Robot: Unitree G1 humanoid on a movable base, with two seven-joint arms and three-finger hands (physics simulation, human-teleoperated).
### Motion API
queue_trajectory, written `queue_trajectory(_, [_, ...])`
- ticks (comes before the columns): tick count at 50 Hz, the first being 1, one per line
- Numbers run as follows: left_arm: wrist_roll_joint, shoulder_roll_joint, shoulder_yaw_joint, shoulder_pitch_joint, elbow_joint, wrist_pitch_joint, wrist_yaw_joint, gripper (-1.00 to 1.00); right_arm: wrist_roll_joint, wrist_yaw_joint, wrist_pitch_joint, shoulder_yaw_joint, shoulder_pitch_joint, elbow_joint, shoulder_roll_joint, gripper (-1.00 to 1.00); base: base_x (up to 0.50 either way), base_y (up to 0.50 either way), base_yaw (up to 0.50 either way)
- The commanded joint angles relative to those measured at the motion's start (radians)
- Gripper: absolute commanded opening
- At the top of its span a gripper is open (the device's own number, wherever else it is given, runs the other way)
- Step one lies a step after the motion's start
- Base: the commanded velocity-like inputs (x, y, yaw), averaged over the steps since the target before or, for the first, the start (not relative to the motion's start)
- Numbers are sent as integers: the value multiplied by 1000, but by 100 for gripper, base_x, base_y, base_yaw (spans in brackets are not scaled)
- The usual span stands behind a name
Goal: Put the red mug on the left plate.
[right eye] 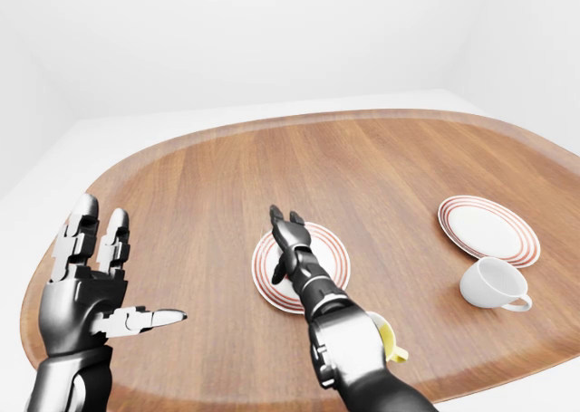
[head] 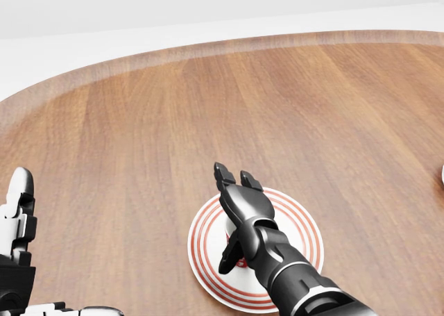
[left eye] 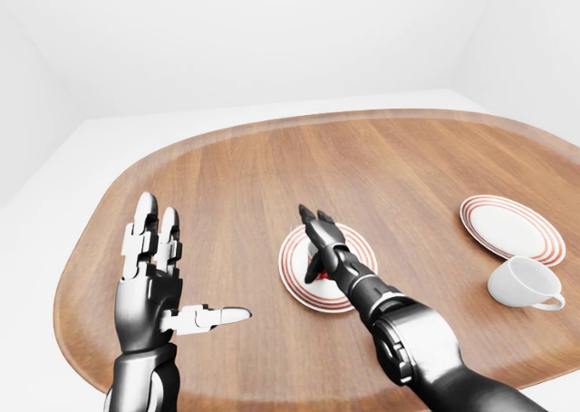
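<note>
On the wooden worktop (left eye: 236, 186) the red mug (head: 238, 260) sits on the left plate (head: 300, 222), mostly hidden under the right hand (head: 239, 201), whose fingers (head: 223, 173) spread wide and should lift straight up clear.

1. The left hand (left eye: 154, 281) is matt black with three fingers made of small blocky pieces joined together.
2. Dark gaps show between those pieces.
3. Its wrist is round and dark grey.
4. The right hand (head: 239, 198) is glossy black and dark grey, with three short black fingers.
5. The right forearm has a thin pale ring around it.
6. The right upper arm is thick, smooth and dark grey.
</note>
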Motion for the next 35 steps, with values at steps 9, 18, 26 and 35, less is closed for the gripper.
queue_trajectory(9, [-6, -11, 9, 20, -49, 0, -5, 100, 204, 590, 0, 23, -293, -104, -111, 100, 0, 0, 0])
queue_trajectory(18, [-17, -16, 18, 32, -73, 0, -11, 100, 350, 952, 68, 76, -280, -582, -170, 100, 0, 0, 0])
queue_trajectory(26, [-14, -18, 18, 28, -76, 0, -10, 100, 346, 952, 79, 88, -250, -647, -182, 100, 0, 0, 0])
queue_trajectory(35, [-19, -20, 26, 26, -67, 0, -13, 100, 313, 952, 175, 66, 26, -1102, -218, 100, 0, 0, 0])
